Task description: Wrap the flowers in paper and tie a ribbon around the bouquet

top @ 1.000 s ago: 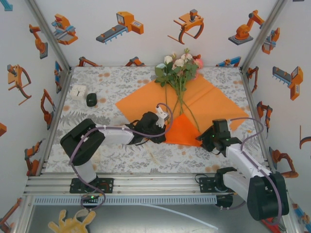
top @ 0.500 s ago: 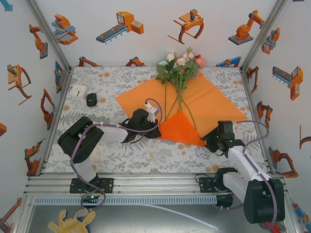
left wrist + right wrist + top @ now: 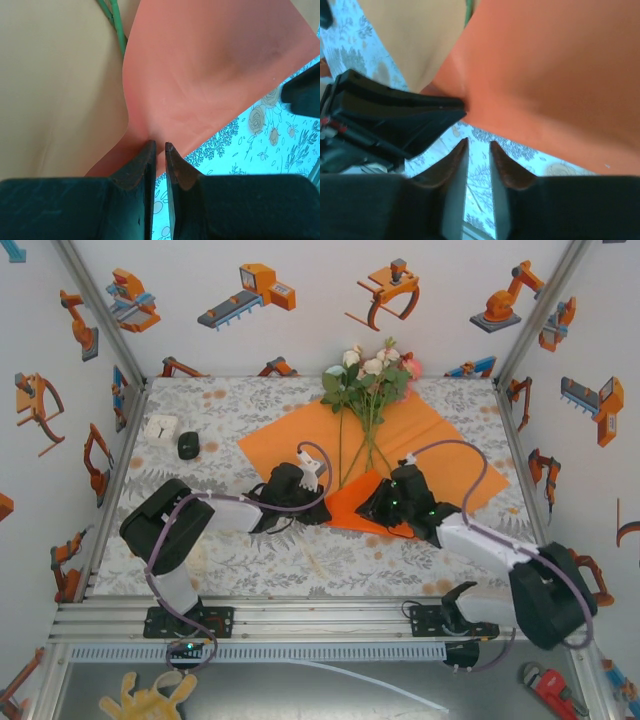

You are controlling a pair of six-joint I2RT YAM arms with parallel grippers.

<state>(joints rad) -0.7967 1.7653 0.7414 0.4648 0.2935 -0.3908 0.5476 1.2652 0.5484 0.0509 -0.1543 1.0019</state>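
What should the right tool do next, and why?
Probably nudge the right tool forward onto the edge of the paper before closing. Its jaws stand narrow, just short of that edge, with only tablecloth between them, while the left tool pinches the lifted corner.

Paper (image 3: 440, 455): lay on the table (image 3: 230, 560), from the middle toward the right edge, with its near corner folded up.
Flowers (image 3: 368, 380): lay on the paper, blooms at the far edge, stems running toward the fold.
Left gripper (image 3: 160, 145): was on the fold's left side, jaws on the raised paper.
Right gripper (image 3: 478, 144): was over the right part of the fold, facing the left gripper.
Square block (image 3: 161, 428): sat near the left edge, with a rounded object (image 3: 189, 445) just beside it on the right.
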